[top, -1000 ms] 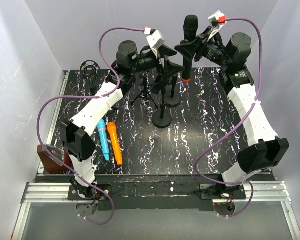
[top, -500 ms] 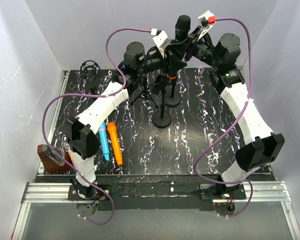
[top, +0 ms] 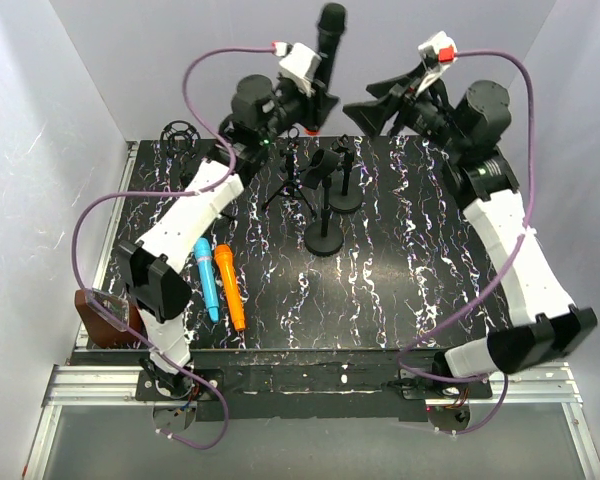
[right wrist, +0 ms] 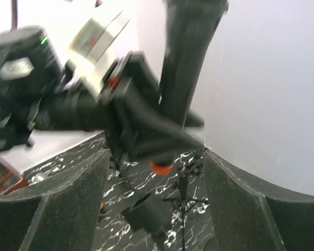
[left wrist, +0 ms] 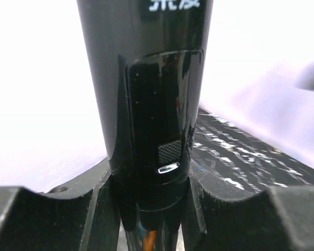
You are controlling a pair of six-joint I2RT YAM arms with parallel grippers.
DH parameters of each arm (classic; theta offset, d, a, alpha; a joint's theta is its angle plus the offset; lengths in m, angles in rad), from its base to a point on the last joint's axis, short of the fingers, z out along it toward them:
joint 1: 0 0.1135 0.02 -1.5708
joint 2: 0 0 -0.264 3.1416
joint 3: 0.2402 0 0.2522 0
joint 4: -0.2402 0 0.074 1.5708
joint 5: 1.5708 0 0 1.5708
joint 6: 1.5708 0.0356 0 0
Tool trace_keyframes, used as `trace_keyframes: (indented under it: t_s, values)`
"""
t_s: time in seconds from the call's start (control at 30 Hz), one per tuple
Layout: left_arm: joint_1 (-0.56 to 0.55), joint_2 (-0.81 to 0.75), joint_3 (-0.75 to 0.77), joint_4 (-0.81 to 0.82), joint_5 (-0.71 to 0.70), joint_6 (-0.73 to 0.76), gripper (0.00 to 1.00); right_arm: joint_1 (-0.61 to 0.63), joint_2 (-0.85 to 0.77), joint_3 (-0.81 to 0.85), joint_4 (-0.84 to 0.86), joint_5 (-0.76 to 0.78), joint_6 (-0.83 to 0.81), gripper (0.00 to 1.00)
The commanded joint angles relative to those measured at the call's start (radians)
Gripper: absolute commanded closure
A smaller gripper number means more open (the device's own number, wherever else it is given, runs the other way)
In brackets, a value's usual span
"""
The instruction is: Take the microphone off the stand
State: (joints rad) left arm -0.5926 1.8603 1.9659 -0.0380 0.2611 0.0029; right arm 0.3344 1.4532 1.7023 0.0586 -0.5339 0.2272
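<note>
The black, white-veined tabletop point(top: 400, 280) sits between pale walls. My left gripper point(top: 316, 98) is clamped around the lower body of the black microphone point(top: 329, 40), holding it upright, high over the back of the tabletop and clear of the microphone stand point(top: 325, 238) below. My right gripper point(top: 362, 108) hangs just beside it, spread wide with nothing between its fingers. A blue toy microphone point(top: 207, 278) and an orange toy microphone point(top: 230, 287) lie side by side near my left arm.
</note>
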Motion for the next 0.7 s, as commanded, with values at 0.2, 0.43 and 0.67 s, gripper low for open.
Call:
trace_keyframes:
  t_s: [0.2,0.43,0.67]
  values:
    - [0.194,-0.502,-0.359,-0.471,-0.312,0.005,1.0,0.008,-0.198,-0.201,-0.152,0.118,-0.19,0.23]
    - [0.198,-0.816,-0.814,-0.611,-0.057,-0.052,1.0,0.006,-0.172,-0.21,-0.163,0.112,-0.204,0.24]
    - [0.2,-0.621,-0.846,-0.76,0.012,-0.15,1.0,0.006,-0.151,-0.191,-0.198,0.091,-0.203,0.25]
